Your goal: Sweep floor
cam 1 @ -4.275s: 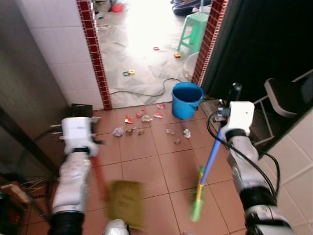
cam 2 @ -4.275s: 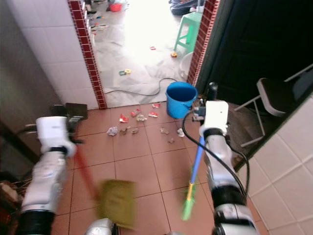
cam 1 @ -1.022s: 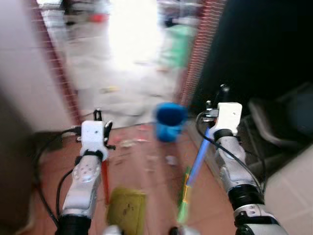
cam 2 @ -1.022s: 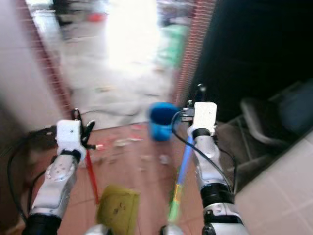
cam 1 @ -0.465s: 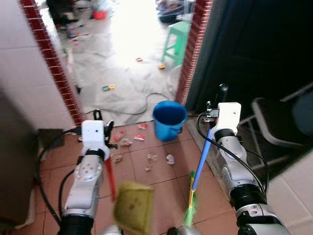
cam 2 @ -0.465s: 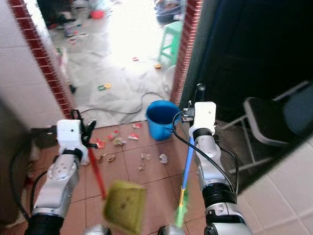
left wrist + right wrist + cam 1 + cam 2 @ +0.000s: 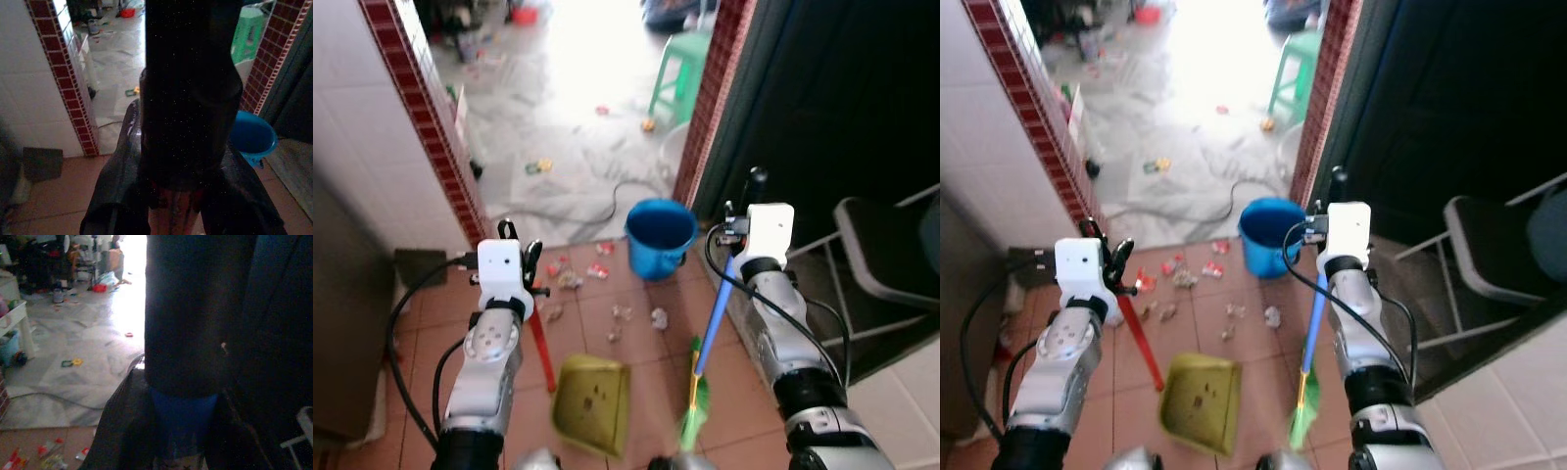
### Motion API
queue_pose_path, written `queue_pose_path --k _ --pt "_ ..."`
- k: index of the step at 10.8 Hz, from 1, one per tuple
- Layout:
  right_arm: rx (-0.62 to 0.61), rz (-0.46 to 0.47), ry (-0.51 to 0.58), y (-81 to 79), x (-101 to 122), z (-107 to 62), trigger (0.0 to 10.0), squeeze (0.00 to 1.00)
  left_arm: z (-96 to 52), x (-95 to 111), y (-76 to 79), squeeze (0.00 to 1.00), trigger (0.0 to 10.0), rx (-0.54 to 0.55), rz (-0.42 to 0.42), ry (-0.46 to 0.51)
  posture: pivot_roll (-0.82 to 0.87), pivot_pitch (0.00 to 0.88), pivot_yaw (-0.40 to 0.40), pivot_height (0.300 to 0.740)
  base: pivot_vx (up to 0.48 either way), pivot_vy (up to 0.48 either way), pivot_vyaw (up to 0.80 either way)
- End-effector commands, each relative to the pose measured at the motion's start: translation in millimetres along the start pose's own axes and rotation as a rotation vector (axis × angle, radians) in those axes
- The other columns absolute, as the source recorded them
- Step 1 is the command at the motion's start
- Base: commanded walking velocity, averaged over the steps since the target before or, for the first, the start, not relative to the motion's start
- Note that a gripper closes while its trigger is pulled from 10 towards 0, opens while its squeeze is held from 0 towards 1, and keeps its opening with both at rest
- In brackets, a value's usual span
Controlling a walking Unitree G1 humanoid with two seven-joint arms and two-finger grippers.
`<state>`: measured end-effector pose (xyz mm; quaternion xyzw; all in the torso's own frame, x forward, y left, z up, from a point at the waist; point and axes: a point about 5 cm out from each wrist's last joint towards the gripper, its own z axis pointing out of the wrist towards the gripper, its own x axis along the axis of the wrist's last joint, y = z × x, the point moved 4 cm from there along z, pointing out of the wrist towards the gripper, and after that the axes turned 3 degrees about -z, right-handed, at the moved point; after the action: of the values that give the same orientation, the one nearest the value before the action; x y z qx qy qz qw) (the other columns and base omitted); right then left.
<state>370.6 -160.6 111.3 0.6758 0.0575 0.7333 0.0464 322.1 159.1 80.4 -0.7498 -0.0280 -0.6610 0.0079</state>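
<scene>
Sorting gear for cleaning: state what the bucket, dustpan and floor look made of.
Bucket: probably plastic, uniformly blue and smooth. Dustpan: likely moulded plastic, dull olive-yellow; the view is blurred. Floor: terracotta-coloured ceramic tiles with visible grout lines, matte.

No text, label, brand or number can be read anywhere; the scraps of litter (image 7: pixel 570 279) beside the blue bucket (image 7: pixel 659 238) are too small to make out.
</scene>
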Motion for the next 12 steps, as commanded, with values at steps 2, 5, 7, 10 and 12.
queue_pose_path --k 2,5,7,10,12 --pt "0.020 0.017 0.014 -4.3 6 -0.3 10.0 0.00 0.6 15 -0.1 0.00 10.0 0.008 0.009 0.049 0.07 0.034 -0.057 0.740 0.000 0.000 0.00" --pt "0.043 0.038 0.048 -9.3 15 1.9 10.0 0.00 1.8 17 0.8 0.00 10.0 -0.003 0.005 0.053 0.07 0.029 -0.050 0.740 0.000 0.000 0.00" --pt "0.038 0.045 0.049 -7.5 17 2.7 10.0 0.00 2.3 20 2.6 0.00 10.0 -0.011 0.012 0.057 0.08 0.038 -0.037 0.740 0.000 0.000 0.00" --pt "0.031 0.030 0.055 -2.0 22 6.7 10.0 0.00 2.7 24 8.4 0.00 10.0 -0.016 0.011 0.070 0.06 0.041 -0.053 0.740 0.000 0.000 0.00" --pt "0.036 0.030 0.052 -5.1 20 6.2 10.0 0.00 3.1 25 10.6 0.00 10.0 -0.021 0.012 0.074 0.06 0.046 -0.059 0.740 0.000 0.000 0.00"
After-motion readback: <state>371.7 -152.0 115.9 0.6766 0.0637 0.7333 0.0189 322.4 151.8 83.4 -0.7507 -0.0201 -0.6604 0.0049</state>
